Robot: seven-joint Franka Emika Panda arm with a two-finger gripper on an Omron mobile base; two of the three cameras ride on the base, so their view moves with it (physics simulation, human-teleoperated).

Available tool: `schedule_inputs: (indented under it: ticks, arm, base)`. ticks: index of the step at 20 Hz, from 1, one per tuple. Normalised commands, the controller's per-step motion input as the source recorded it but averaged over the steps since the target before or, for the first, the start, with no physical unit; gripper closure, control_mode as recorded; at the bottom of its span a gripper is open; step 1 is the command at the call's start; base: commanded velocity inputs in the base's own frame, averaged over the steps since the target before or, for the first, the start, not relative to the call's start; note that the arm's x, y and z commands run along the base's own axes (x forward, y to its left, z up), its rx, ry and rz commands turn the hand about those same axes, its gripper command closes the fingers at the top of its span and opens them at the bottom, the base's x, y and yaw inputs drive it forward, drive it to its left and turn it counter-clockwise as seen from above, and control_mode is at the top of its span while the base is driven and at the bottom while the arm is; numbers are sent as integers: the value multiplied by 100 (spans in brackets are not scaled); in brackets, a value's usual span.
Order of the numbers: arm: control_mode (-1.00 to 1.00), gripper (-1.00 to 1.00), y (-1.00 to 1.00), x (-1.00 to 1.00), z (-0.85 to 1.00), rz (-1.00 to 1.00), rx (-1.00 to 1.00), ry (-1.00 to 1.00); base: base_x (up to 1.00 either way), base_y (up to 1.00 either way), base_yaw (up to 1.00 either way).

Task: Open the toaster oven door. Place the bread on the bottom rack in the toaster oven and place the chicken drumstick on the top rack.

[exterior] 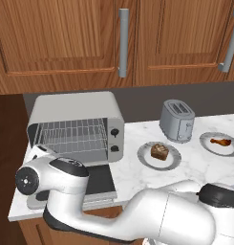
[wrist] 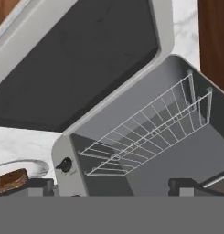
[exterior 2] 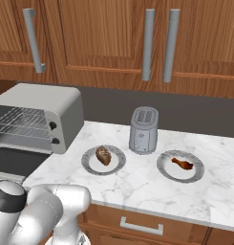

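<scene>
The toaster oven (exterior: 75, 112) stands at the counter's left end. Its door (exterior: 100, 179) lies folded down flat in front. Inside are the top rack (exterior: 73, 128) and the bottom rack (exterior: 76, 145), both bare. The bread (exterior: 160, 151) rests on a grey plate (exterior: 172, 162) right of the oven. Farther right, the chicken drumstick (exterior: 220, 141) lies on a second plate (exterior: 210, 146). In the hand view my gripper (wrist: 111, 187) is open and holds nothing. It hangs over the open door (wrist: 77, 59), facing the oven's cavity and racks (wrist: 145, 132), with the bread (wrist: 12, 179) off to one side.
A small grey two-slot toaster (exterior: 177, 120) stands behind the two plates. Wooden wall cabinets with grey bar handles (exterior: 123, 43) hang above the counter. The marble counter's front edge (exterior 2: 152, 210) runs below the plates. My arm's white links (exterior: 56, 182) cover the door's front left.
</scene>
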Motion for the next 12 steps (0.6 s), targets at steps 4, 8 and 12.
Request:
schedule_inputs:
  ticks: [4, 8, 12]
  arm:
    - [-100, -100, -9, 31, 2, -9, -5, -4]
    - [-100, -100, -14, 53, -1, -3, -8, 0]
    - [-100, -100, -31, 26, 0, 0, -1, -1]
  base:
    - [0, 0, 0]
    - [0, 0, 0]
    - [0, 0, 0]
